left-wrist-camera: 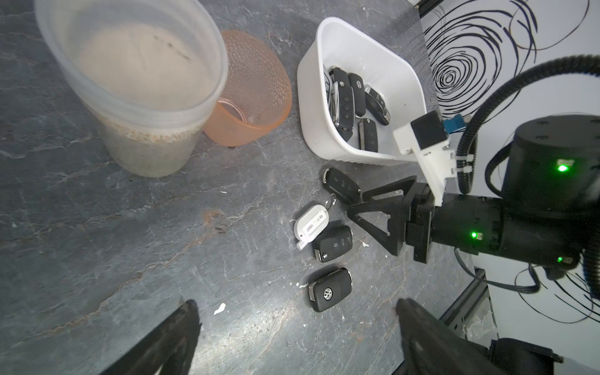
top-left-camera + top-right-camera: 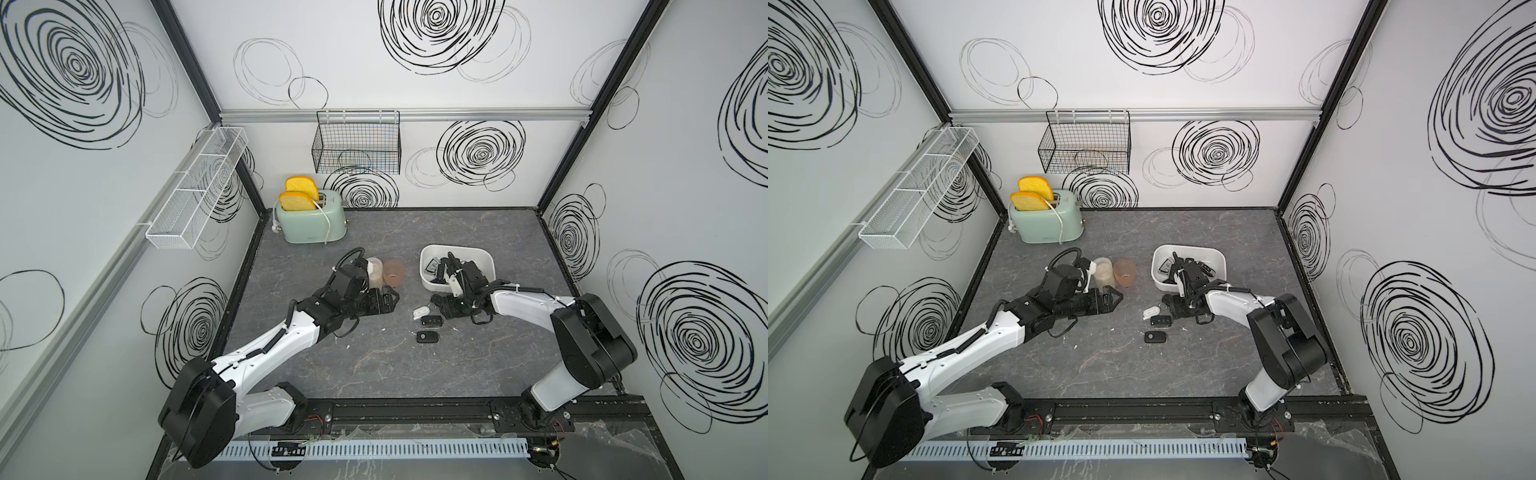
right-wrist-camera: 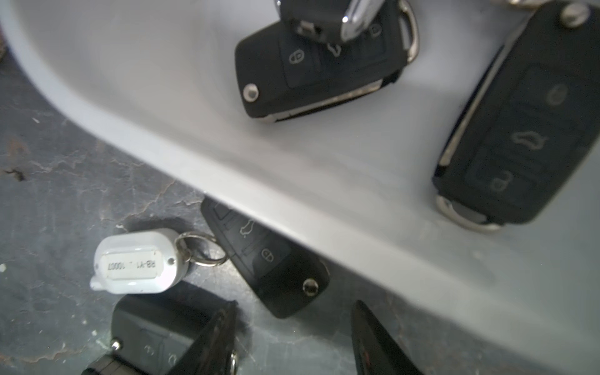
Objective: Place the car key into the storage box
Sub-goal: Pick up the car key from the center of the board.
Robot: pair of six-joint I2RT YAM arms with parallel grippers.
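Just outside storage box (image 1: 311, 107) wall, right pincer (image 1: 355, 203) gapes.

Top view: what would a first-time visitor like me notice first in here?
The mint-green toaster in the far left corner stands out, with two yellow bread slices sticking up from it. Next is the white storage box right of the middle, holding black car keys, with more loose keys on the grey table before it.

White arm links (image 2: 286, 336), black joints (image 2: 195, 407), ribbed black cables (image 1: 565, 66), green lights (image 1: 561, 168)
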